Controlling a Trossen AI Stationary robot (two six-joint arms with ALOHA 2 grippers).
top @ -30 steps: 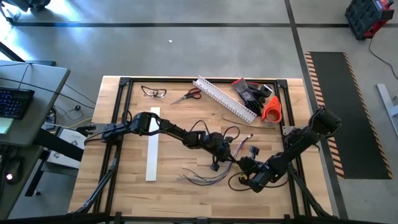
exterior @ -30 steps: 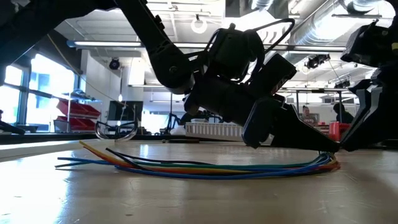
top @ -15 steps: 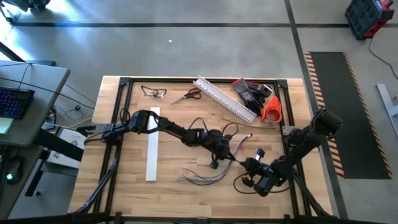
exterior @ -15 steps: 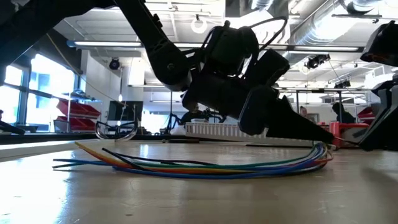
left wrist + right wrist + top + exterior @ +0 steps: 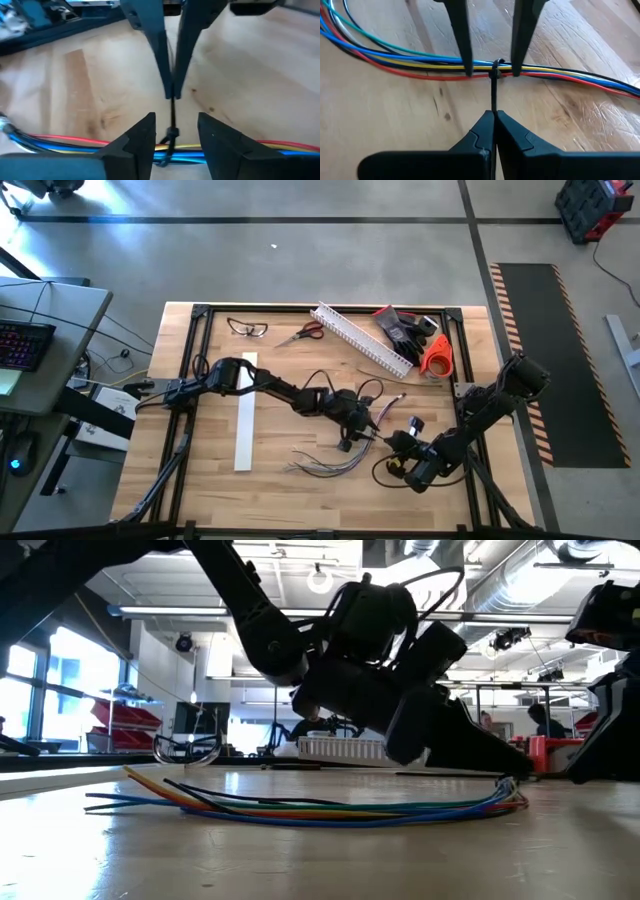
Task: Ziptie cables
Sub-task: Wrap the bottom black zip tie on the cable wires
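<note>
A light wooden desk (image 5: 270, 490) with a black frame carries two dark robot arms that meet right of its centre, toward the near edge. The cables (image 5: 330, 810), a loose bundle of red, yellow, blue, green and dark wires, lie flat there, their long axis running roughly side to side along the near edge, with the loose ends fanning out toward the left. A thin dark ziptie (image 5: 494, 95) is looped around the bundle, and its tail stretches straight away from the wires. The right gripper (image 5: 493, 117) has its fingers pressed together, pinching that tail. The left gripper (image 5: 172, 132) stands spread, one finger on each side of the loop, just above the wires. Bare wood lies open to the left of the bundle, beyond a white strip (image 5: 245, 420). Along the far edge sit glasses (image 5: 247, 328), scissors (image 5: 303, 333), a white slotted channel (image 5: 362, 340), dark gloves (image 5: 405, 328) and an orange roll (image 5: 436, 355). Grey concrete floor surrounds the desk.
</note>
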